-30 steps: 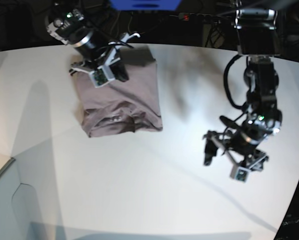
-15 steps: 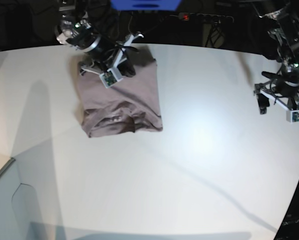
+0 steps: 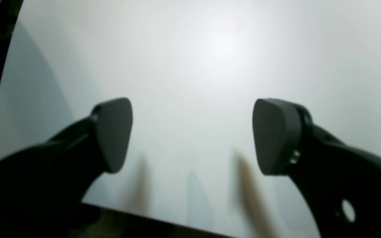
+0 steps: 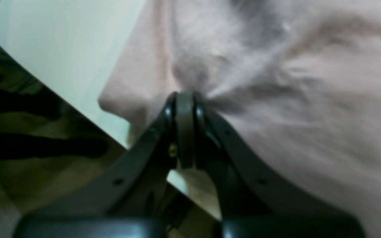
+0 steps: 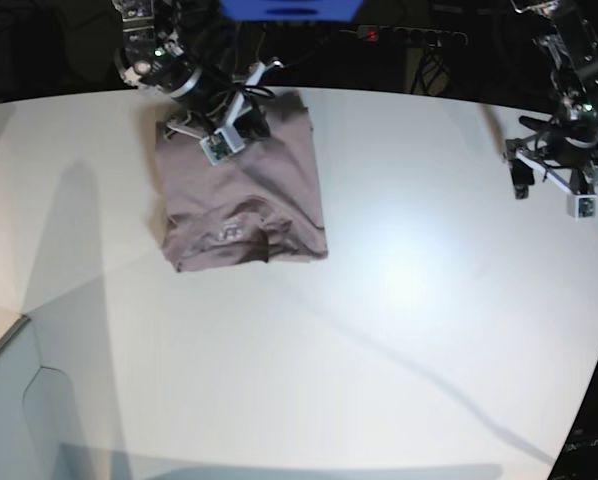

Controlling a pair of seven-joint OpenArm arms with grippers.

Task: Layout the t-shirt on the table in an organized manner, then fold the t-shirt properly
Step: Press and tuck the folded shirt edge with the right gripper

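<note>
The mauve-grey t-shirt (image 5: 244, 195) lies folded into a rough rectangle at the back left of the white table (image 5: 379, 330). My right gripper (image 5: 251, 128) sits at the shirt's far edge. In the right wrist view this gripper (image 4: 184, 99) is shut on a pinch of the t-shirt (image 4: 293, 99), with creases fanning out from the tips, close to the table (image 4: 61, 39) edge. My left gripper (image 5: 539, 172) hovers far to the right. In the left wrist view it (image 3: 192, 135) is open above the bare table (image 3: 223, 49), with nothing between its fingers.
A blue object (image 5: 289, 8) and dark cables sit behind the table's back edge. A pale board or box (image 5: 9, 400) stands at the lower left corner. The table's curved edge (image 5: 594, 370) runs down the right side.
My left arm moved from the middle right of the table to the back right, still open. My right gripper shifted slightly along the shirt's far edge, staying shut on it.
</note>
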